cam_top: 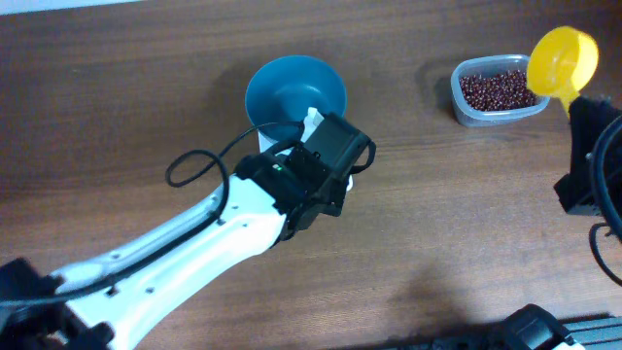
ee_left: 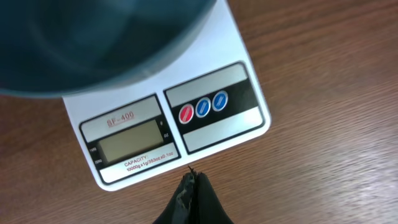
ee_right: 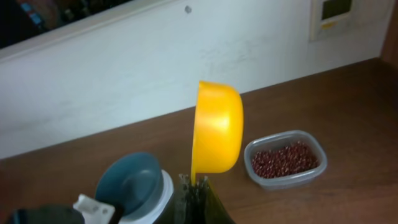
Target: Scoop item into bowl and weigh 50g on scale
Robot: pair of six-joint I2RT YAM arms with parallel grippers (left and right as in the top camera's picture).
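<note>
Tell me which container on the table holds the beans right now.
The clear tub near the yellow scoop, holding red-brown beans; the teal bowl on the scale looks empty.

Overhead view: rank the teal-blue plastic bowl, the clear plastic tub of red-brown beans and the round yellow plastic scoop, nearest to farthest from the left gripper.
1. Teal-blue plastic bowl, just beyond the left gripper.
2. Clear plastic tub of beans, off to the right.
3. Yellow plastic scoop, far right, past the tub.
</note>
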